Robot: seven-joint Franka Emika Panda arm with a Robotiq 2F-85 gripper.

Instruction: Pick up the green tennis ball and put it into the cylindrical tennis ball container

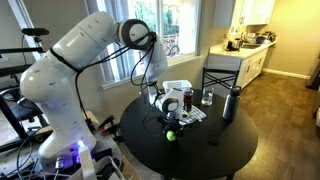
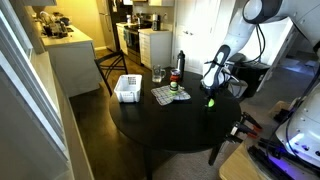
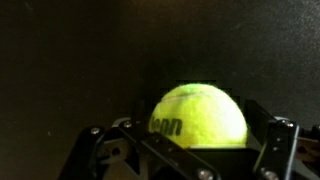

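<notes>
In an exterior view your tool (image 1: 168, 126) hangs right over the green tennis ball (image 1: 170, 135), in an exterior view the ball is low near the tabletop (image 2: 170, 125) edge, and the wrist view shows it between the fingers (image 3: 280, 140), though I cannot tell if they squeeze it.

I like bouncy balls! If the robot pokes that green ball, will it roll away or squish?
It would probably roll: the green tennis ball is round, and the black table looks smooth and flat. Its fuzzy skin likely helps the gripper hold it without slipping.
</notes>
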